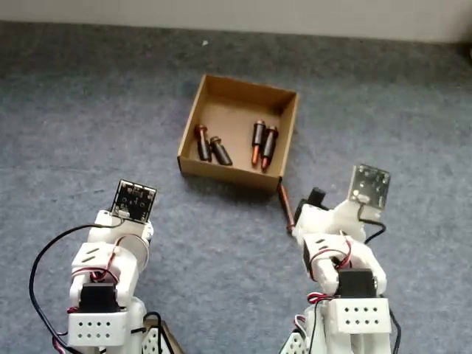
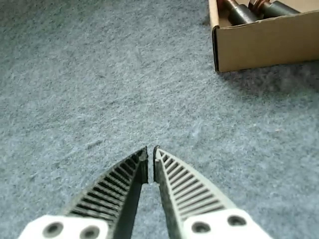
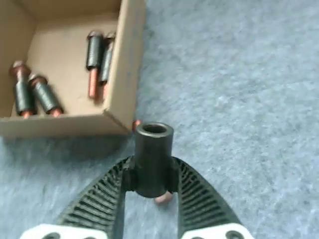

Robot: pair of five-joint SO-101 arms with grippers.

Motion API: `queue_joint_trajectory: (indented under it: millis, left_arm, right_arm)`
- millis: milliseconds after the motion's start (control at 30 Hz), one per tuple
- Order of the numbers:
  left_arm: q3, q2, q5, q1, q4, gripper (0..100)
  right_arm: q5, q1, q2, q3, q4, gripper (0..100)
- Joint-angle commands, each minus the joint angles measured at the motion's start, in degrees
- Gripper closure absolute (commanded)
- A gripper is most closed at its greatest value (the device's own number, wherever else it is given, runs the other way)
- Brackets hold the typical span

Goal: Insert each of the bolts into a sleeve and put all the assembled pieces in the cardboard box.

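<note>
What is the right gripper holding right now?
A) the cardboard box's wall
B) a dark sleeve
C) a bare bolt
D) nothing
B: the right gripper is shut on a dark sleeve, whose open bore faces the wrist camera.

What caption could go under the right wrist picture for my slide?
The right gripper grips a dark sleeve near the cardboard box, which holds four assembled pieces.
</note>
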Motion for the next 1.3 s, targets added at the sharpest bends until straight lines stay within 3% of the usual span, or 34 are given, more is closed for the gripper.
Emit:
queue_joint_trajectory:
  millis: [0,467,767,900,1067,1267]
  left_arm:
    - [0.5,-0.5,-0.4,1.0,0.0,95]
    - [-7.8,0.1,-0.5,6.5,0.3,95]
    - [-20.3,2.4,-0.4,23.0,6.7,95]
    - [-27.7,13.6,-0.4,27.3,7.3,95]
    - [-41.0,32.3,-0.8,30.5,7.3,86]
    - [-54.7,52.3,-11.7,35.5,7.3,83]
  right_arm:
    - [-2.1,4.0,-2.2,4.1,-8.6,99.5]
    - [-8.4,16.2,-2.3,9.5,-17.5,99.5]
    - [-9.0,21.8,-2.5,14.5,-27.5,99.5]
    - [-9.0,23.5,-2.5,14.5,-27.6,99.5]
    - [-9.1,26.5,-2.5,14.4,-27.6,99.5]
    - [-9.1,29.8,-2.5,14.1,-27.6,99.5]
